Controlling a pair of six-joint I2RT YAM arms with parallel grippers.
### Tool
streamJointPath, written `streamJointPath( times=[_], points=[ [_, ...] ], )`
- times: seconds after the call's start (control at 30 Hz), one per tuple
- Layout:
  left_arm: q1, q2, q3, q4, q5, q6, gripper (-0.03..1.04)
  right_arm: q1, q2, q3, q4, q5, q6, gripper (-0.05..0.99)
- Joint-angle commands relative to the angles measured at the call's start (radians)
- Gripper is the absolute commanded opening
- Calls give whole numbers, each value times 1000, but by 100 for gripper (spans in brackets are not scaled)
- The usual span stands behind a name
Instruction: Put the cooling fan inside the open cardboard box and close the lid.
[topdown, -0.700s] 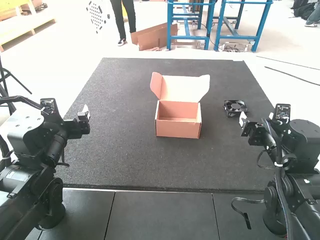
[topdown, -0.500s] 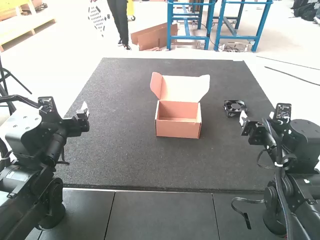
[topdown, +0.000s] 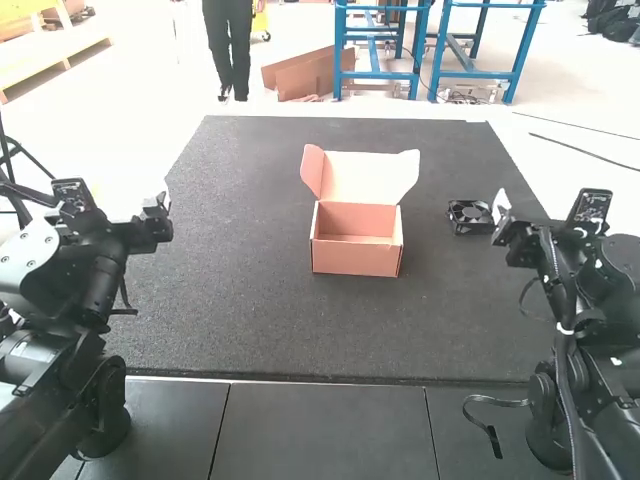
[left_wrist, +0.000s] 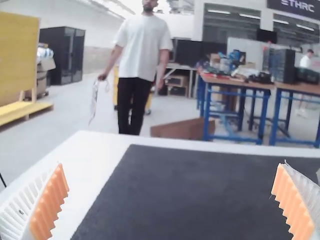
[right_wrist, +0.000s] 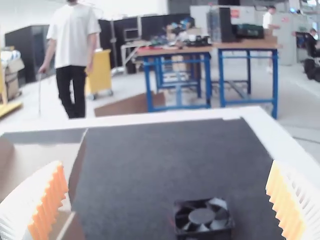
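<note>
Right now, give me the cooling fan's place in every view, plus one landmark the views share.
High view: the cooling fan lies on the black mat, right of the cardboard box and apart from it.
Right wrist view: the fan lies on the mat just ahead of the open right gripper, the box off to one side.
Left wrist view: this camera faces the mat's far left part, away from the fan.
Shared landmark: the black mat.
</note>
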Motion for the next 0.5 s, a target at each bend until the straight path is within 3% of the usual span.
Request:
streamJointPath(
  times=[0.0, 0.3, 0.47],
  points=[
    [-3, 8, 86, 2, 16, 15, 97, -12, 45, 90, 23, 18, 14, 91],
    [-3, 247, 235, 30, 19, 16, 97, -12, 436, 322, 31, 37, 68, 92],
    [-3, 424, 360, -22, 23, 13, 97, -12, 591, 474, -89, 51, 88, 91]
  ],
)
